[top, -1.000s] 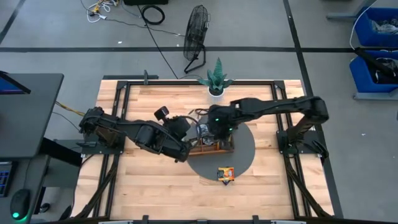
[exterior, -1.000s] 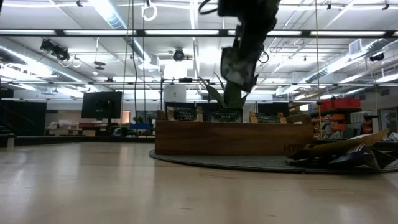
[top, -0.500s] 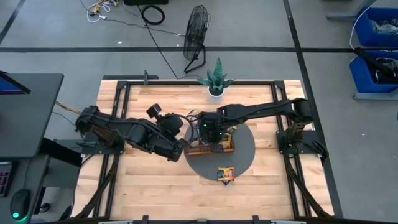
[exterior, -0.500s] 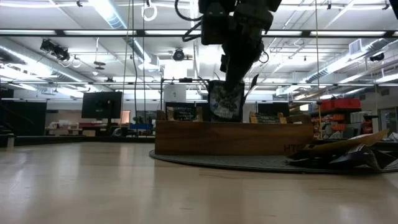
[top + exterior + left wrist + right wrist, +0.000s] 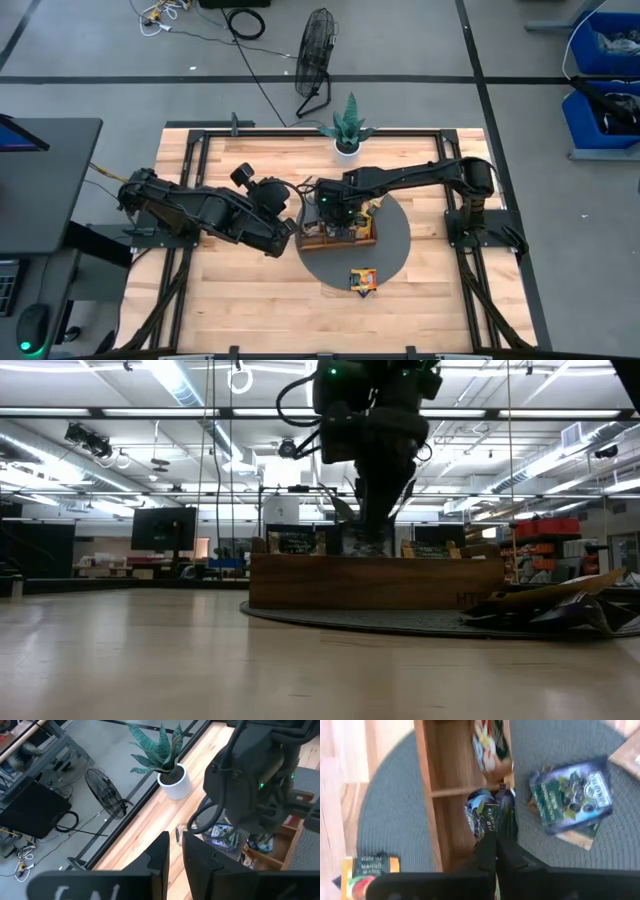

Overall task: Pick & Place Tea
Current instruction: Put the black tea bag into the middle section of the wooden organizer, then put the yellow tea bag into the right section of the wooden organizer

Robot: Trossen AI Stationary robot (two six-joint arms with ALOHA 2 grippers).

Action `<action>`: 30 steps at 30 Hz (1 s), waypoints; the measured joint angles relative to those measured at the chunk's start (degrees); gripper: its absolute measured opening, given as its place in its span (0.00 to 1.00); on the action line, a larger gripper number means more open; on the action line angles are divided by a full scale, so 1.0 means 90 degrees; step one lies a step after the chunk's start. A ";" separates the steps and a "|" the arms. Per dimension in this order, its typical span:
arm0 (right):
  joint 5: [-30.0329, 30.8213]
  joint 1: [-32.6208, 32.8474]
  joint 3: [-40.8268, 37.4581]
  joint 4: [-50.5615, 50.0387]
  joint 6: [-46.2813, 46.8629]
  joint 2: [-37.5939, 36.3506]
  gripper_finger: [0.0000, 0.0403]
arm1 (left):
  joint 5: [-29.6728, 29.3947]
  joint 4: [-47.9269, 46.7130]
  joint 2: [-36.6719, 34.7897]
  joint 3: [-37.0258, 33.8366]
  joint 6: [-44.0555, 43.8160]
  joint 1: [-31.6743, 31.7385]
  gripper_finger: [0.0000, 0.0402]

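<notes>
Right now the right gripper (image 5: 496,837) is clamped on a dark blue tea sachet (image 5: 481,813), hanging edge-down straight below its jaws, over the middle compartment of the wooden tray (image 5: 427,775). The left gripper (image 5: 174,851) waits just beside the tray, nearly closed, holding nothing.

The high view hangs far above and looks straight down on the whole table (image 5: 240,300), with the wooden tray (image 5: 338,236) just right of centre and the potted plant (image 5: 347,125) at twelve o'clock from it. The low view sits at table-top height and looks level across the boards at the tray's (image 5: 375,581) long side, close by, with the room behind. The left wrist view looks steeply down past its own fingers (image 5: 159,857) toward the plant (image 5: 161,755) and tray (image 5: 272,851), while the right wrist view looks straight down at close range into the tray (image 5: 457,800), so all four views share the tray.
</notes>
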 joint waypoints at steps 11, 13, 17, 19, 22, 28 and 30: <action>0.0001 -0.0038 0.0000 -0.0008 -0.0231 0.0041 0.04 | -0.0032 -0.0007 -0.0002 0.0000 -0.0030 0.0000 0.14; -0.0001 -0.0041 0.0000 -0.0033 -0.0234 0.0041 0.07 | -0.0032 0.0000 -0.0002 0.0000 -0.0039 0.0000 0.14; 0.0051 -0.0041 0.0000 -0.0037 -0.0228 0.0041 0.14 | -0.0032 0.0008 -0.0002 0.0000 -0.0108 0.0002 0.14; 0.0074 -0.0056 0.0000 -0.0069 -0.0227 0.0040 0.18 | -0.0032 0.0008 0.0000 0.0000 -0.0165 0.0002 0.14; 0.0107 -0.0085 -0.0001 -0.0159 -0.0225 0.0028 0.23 | -0.0032 0.0015 0.0000 0.0000 -0.0170 0.0002 0.14; 0.0377 -0.0194 -0.0002 -0.0394 -0.0304 -0.0334 0.32 | -0.0032 0.0010 0.0000 0.0000 -0.0260 0.0002 0.14; 0.0429 -0.0228 -0.0002 -0.0469 -0.0306 -0.0574 0.34 | -0.0030 0.0008 0.0002 0.0000 -0.0315 0.0002 0.14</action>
